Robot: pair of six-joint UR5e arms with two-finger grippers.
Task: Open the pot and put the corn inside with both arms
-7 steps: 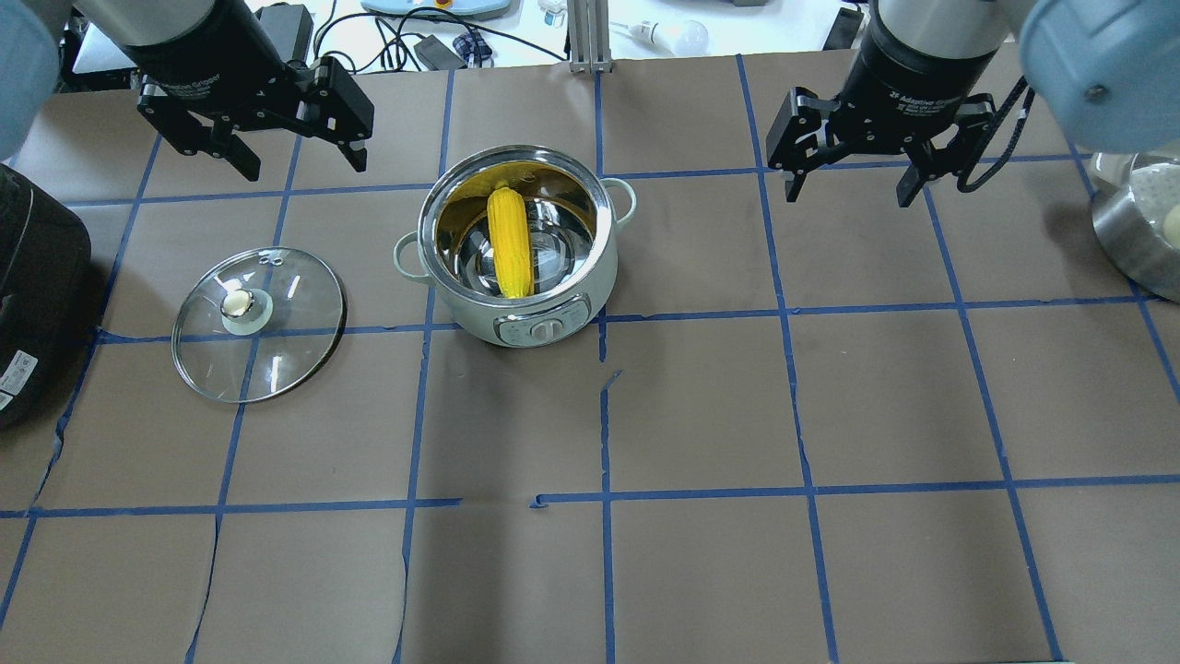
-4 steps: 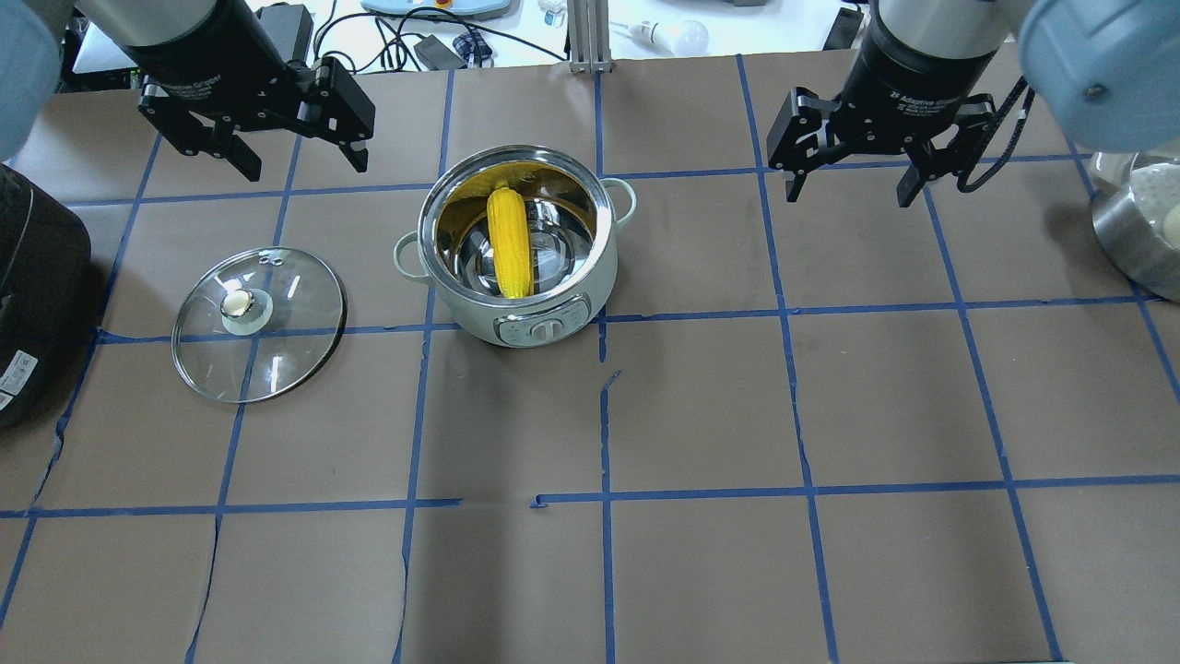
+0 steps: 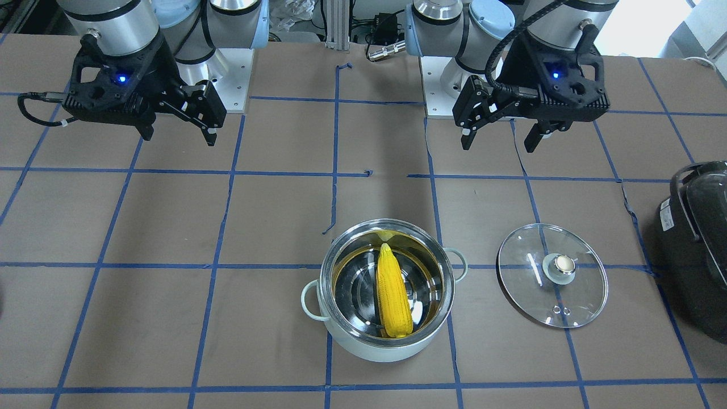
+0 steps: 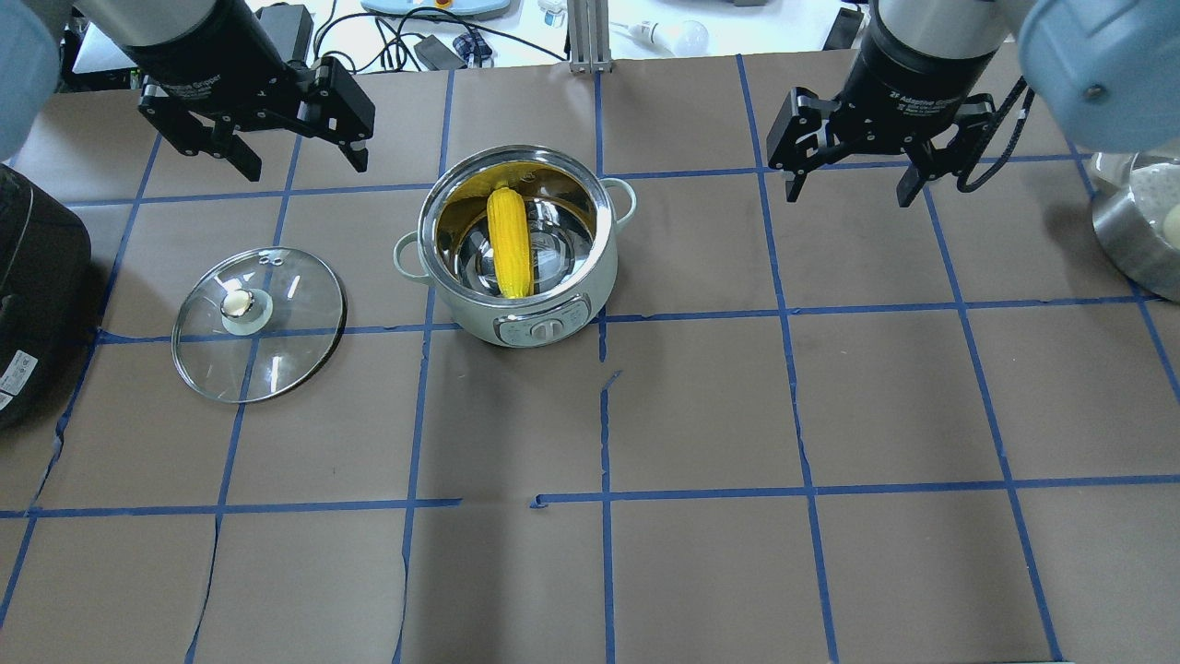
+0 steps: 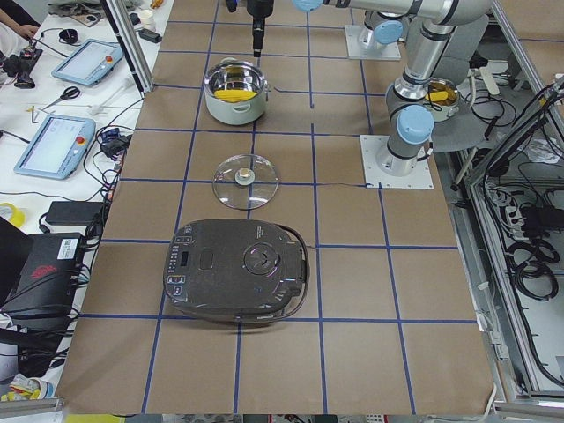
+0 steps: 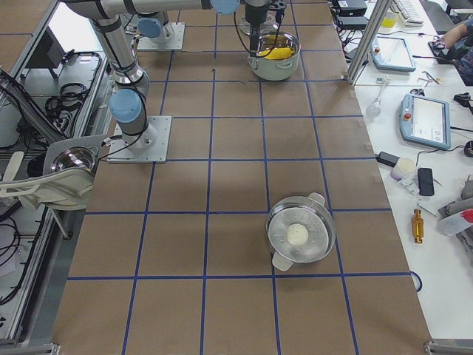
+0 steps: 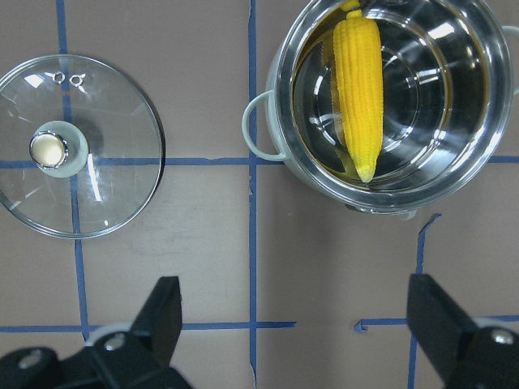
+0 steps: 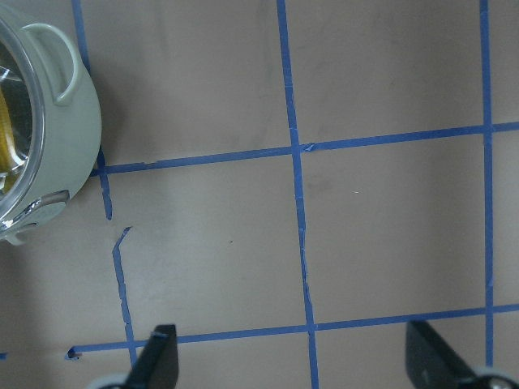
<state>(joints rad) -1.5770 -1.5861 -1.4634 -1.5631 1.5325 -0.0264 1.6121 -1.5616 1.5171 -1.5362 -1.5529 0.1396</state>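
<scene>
The corn is in. It lies inside the open pot on the shiny steel bottom, running front to back with its pointed tip toward the robot's side. The pot stands on the brown table, right on the blue tape grid. The glass lid is off and lies flat with its knob up, just to the robot's left of the pot, a clear gap between the two. Up above, the left gripper hangs high over the table with its jaws spread wide and nothing between them; its wrist camera looks straight down on both lid and pot. The right gripper hangs on the other side, well apart from the pot, jaws likewise spread and empty, only the pot's edge and one loop handle showing in its wrist view. Out at the far left sits a large black appliance, and at the far right a steel steamer pot holding a pale round item.
</scene>
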